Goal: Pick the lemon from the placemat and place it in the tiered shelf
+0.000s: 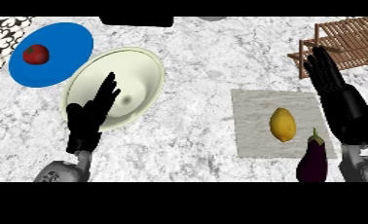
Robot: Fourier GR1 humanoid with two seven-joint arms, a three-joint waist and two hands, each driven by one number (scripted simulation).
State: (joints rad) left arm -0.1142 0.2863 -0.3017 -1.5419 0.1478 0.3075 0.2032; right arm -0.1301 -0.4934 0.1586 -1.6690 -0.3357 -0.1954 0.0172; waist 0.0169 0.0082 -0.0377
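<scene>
Right now the lemon (pixel 283 124) lies on the grey placemat (pixel 251 116), a little right of the mat's middle, its long axis running up and down the view. Neither hand touches it. Just beside it, at the mat's lower right corner, a dark purple eggplant (pixel 313 159) lies partly over the mat's edge, stem pointing up toward the lemon.

The right hand (pixel 329 74) is above the mat's upper right corner with fingers straight and together — spread open, holding nothing — its fingertips overlapping the wooden tiered shelf (pixel 345 35) in the view's upper right. Its forearm runs down along the mat's right side.

The left hand (pixel 92 113) shows at the lower left, fingers straight and pointing up-right, lying over the lower left rim of a pale green plate (pixel 137 72); it grips nothing either. Above and left of that plate, a blue plate (pixel 64 47) holds a red tomato (pixel 36 54). Everything sits on the white marbled counter (pixel 201 72).
</scene>
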